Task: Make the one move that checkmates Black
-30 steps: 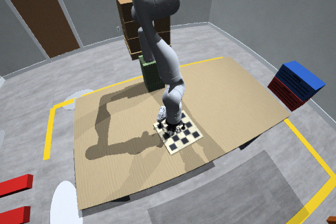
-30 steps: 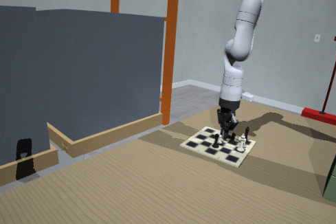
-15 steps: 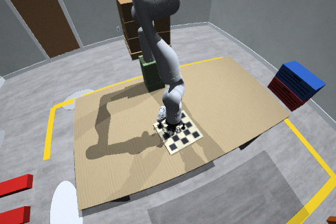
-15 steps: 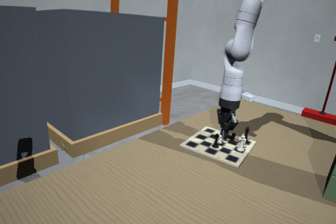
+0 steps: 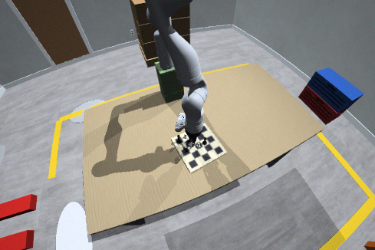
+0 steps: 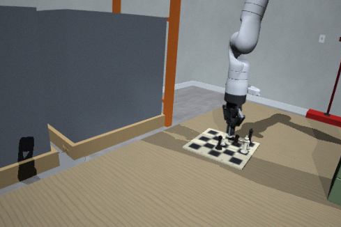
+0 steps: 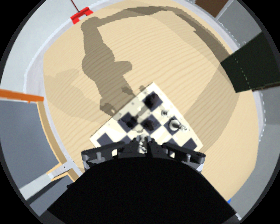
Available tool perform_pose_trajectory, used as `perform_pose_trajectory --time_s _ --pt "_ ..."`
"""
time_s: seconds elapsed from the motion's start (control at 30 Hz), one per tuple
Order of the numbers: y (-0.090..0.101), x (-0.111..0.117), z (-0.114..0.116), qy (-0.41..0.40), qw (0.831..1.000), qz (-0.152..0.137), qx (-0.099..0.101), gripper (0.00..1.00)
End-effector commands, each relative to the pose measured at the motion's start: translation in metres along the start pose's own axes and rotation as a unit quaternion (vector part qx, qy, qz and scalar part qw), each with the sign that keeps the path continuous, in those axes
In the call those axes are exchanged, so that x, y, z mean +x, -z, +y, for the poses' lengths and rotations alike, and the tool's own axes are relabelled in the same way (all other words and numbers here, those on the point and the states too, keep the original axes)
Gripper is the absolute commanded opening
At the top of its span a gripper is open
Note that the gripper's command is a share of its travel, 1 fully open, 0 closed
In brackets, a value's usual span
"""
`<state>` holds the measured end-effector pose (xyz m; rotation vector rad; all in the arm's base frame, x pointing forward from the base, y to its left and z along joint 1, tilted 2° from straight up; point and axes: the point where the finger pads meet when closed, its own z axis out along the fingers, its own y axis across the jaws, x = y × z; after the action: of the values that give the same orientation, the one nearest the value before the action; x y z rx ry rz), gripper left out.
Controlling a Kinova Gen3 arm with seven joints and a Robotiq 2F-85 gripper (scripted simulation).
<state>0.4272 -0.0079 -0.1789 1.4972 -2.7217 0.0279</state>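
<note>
A small chessboard [image 5: 199, 149] lies on the wooden table; it also shows in the exterior view [image 6: 221, 146] and the wrist view [image 7: 148, 124]. My gripper [image 6: 231, 134] reaches straight down onto the far part of the board. It is shut on a small white piece [image 7: 143, 143], which sits low between the fingertips; I cannot tell which kind. A taller white piece [image 6: 245, 144] stands to the right of it. Black pieces [image 6: 219, 142] [image 6: 236, 140] [image 6: 251, 134] stand close around the gripper. The arm hides the held piece in the top view.
A green box [image 5: 169, 81] stands at the table's far edge by the arm's base. A grey panel with wooden kerbs [image 6: 76, 80] and an orange post [image 6: 172, 63] stand beyond the table. Blue and red crates [image 5: 329, 94] sit on the floor.
</note>
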Motion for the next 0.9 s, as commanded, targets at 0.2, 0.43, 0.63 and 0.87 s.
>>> perform_pose_trajectory --time_s 0.2,0.43,0.63,0.87 --pt "0.058 -0.002 -0.010 -0.004 1.000 -0.007 0.010 0.00" --pt "0.074 -0.002 -0.009 -0.004 1.000 -0.007 0.010 0.00" --pt "0.074 -0.002 -0.009 -0.004 1.000 -0.007 0.010 0.00" --pt "0.074 0.017 -0.024 -0.018 1.000 -0.007 0.010 0.00"
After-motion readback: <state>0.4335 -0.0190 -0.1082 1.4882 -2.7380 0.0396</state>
